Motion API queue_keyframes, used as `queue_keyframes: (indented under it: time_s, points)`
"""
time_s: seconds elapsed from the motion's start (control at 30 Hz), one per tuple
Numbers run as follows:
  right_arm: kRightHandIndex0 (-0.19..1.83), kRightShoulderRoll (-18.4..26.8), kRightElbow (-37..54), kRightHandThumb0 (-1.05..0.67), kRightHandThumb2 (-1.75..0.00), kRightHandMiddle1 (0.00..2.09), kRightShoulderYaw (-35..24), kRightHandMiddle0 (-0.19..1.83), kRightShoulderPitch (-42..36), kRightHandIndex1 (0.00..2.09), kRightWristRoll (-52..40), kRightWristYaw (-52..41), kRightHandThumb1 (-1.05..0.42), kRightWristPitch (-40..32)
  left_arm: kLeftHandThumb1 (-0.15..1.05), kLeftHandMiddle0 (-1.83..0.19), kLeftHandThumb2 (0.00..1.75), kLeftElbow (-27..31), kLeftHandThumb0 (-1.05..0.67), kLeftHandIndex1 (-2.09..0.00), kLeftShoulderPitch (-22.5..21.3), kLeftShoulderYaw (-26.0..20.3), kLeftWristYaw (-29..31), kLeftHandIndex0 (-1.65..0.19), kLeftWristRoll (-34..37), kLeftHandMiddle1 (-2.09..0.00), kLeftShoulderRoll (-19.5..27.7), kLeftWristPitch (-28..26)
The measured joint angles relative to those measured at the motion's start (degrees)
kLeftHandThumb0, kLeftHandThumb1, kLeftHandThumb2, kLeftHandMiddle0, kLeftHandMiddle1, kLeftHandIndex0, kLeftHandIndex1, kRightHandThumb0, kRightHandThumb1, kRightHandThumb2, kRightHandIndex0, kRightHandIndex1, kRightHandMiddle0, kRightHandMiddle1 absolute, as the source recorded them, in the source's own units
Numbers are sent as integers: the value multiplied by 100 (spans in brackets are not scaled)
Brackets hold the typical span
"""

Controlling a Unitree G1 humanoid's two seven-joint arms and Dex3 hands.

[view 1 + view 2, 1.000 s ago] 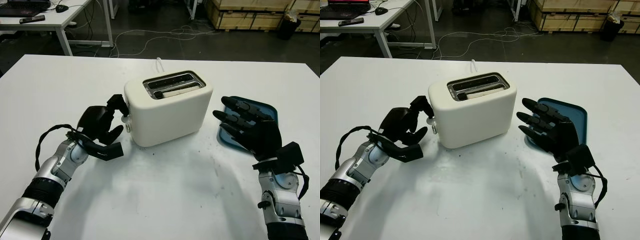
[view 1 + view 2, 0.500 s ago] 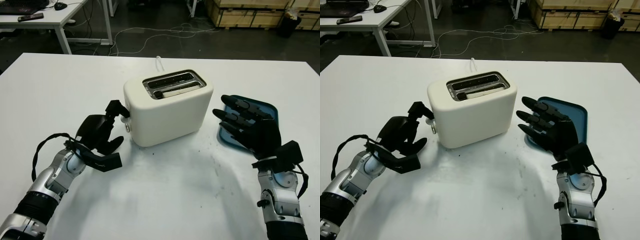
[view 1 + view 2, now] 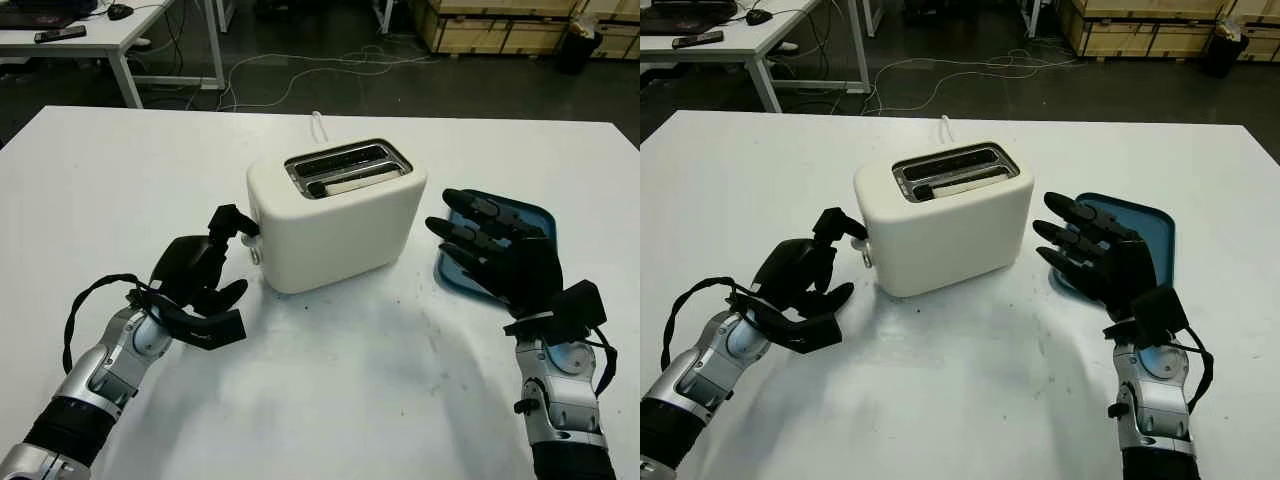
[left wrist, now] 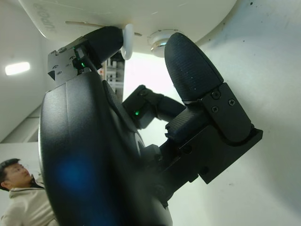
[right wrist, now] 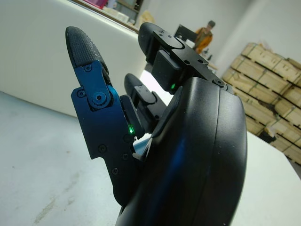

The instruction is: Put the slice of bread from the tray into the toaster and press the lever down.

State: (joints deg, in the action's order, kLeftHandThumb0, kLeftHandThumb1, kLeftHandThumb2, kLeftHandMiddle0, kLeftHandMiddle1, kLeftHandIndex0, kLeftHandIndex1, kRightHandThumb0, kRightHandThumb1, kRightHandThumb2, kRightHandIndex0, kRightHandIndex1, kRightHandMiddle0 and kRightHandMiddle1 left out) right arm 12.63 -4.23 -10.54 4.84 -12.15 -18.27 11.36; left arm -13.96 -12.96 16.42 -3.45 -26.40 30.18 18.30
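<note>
the bread slice (image 3: 345,184) sits in the white toaster (image 3: 335,215), ahead of the curled, empty left hand (image 3: 200,275), one fingertip on the lever (image 4: 127,41); it may slip off. right hand (image 3: 500,260) open beside toaster

Black 3-finger left hand (image 3: 200,275) and right hand (image 3: 505,262), silver forearms, looping black cables.
</note>
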Motion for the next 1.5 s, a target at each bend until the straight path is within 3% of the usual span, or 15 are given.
queue_keyframes:
  time_s: [0.23, 0.4, 0.57, 0.8, 1.07, 1.17, 1.27, 1.4, 1.5]
  points:
    - [84, 4, 97, -59, 0, 0, -8, 75, -46, 4, -14, -41, -81, 0, 31, -109, 175, -81, -85, -175, -5, 2, -47, -47, -32, -175, -41, 0]
    - [87, 16, 260, -60, 0, 1, -43, 78, -157, 6, -20, -36, -77, -22, 27, -110, 175, -516, -55, -174, 16, 53, -490, -56, -55, -168, -506, -199]
    - [88, 36, 427, -60, 0, 1, -59, 78, -251, 6, -36, -7, -77, -166, 20, -101, 175, -1180, -42, -166, -170, 78, -804, -58, -53, -162, -797, -245]
    - [88, 65, 433, -61, 0, 1, -49, 78, -254, 6, -3, 63, -77, -278, 19, -114, 175, -1582, -34, -169, -468, 113, -804, -51, -51, -164, -888, -221]
    - [90, 76, 404, -60, 0, 1, -36, 80, -212, 7, 4, 121, -77, -278, 11, -117, 175, -1435, -34, -165, -423, 157, -803, -56, -51, -162, -810, -278]
    - [89, 77, 401, -62, 0, 1, -34, 80, -207, 7, 4, 121, -77, -278, 7, -107, 175, -1017, -31, -158, -293, 190, -785, -57, -55, -160, -667, -499]
    - [89, 80, 398, -61, 0, 1, -34, 80, -204, 7, 3, 122, -78, -278, 6, -94, 175, -613, -39, -151, -176, 263, -745, -63, -195, -159, -416, -652]
    - [89, 82, 398, -61, 0, 0, -32, 80, -172, 6, 4, 122, -78, -278, 4, -105, 175, -279, -51, -148, -98, 390, -515, -70, -256, -153, -23, -699]
    - [89, 84, 399, -62, 0, 1, -30, 81, -148, 7, 6, 123, -78, -278, 5, -113, 175, -204, -46, -147, -24, 445, -438, -71, -256, -150, 117, -695]
